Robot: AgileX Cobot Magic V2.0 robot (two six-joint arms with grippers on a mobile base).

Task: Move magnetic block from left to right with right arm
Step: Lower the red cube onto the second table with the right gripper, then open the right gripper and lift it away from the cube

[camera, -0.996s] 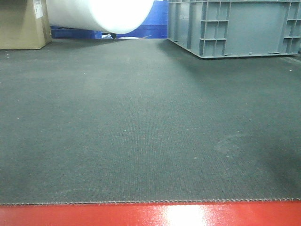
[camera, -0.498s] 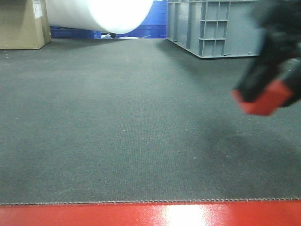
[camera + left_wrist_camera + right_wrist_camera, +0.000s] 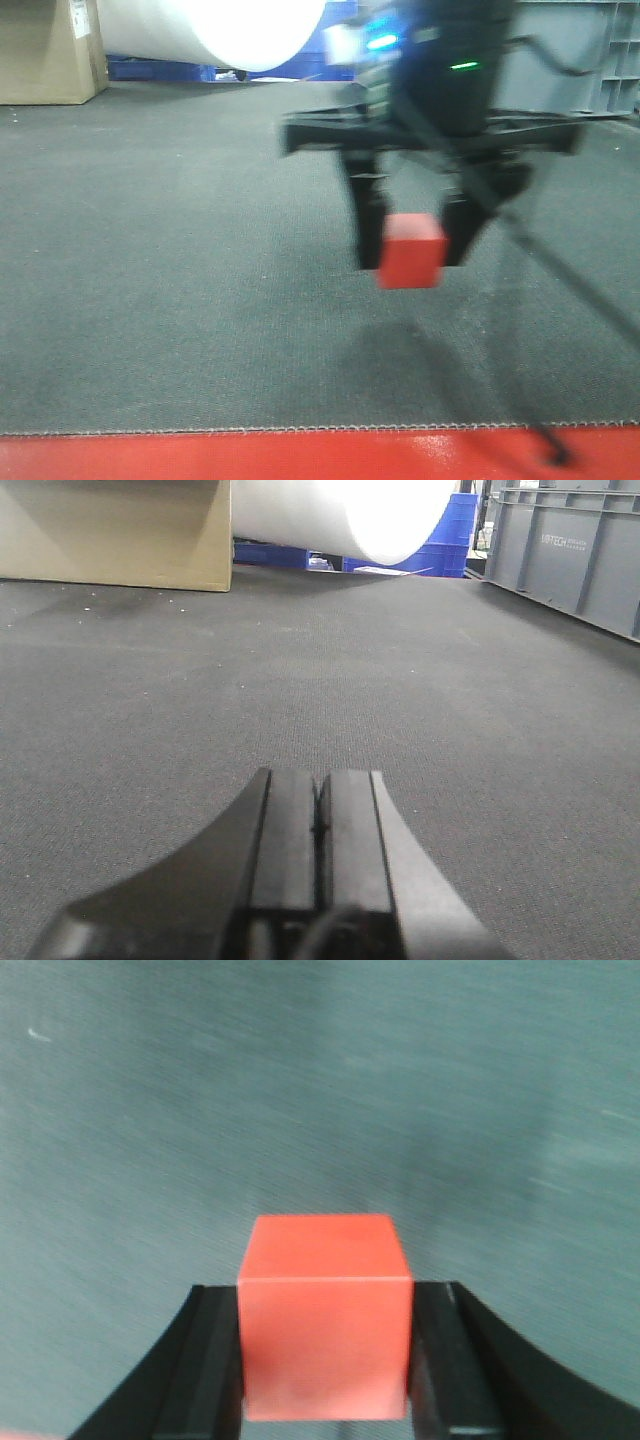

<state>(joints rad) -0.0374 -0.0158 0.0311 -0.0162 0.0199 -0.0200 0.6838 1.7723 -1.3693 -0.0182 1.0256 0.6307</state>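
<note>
The magnetic block [image 3: 411, 250] is a small red-orange cube held in the air above the dark mat, a little right of centre in the front view. My right gripper [image 3: 411, 245] is shut on it, one black finger on each side. The right wrist view shows the magnetic block [image 3: 326, 1315] squeezed between both fingers [image 3: 208, 1360], with blurred mat below. My left gripper [image 3: 320, 805] is shut with nothing between its pads, low over the mat.
A grey crate [image 3: 600, 50] stands at the back right, partly hidden by the right arm. A cardboard box [image 3: 45, 50] sits at the back left beside a big white roll [image 3: 210, 30]. A red strip [image 3: 300, 455] borders the dark mat [image 3: 150, 250] at the front.
The right gripper with the block has swept in from the right edge to near the centre. One second ago it was only partly in view.
</note>
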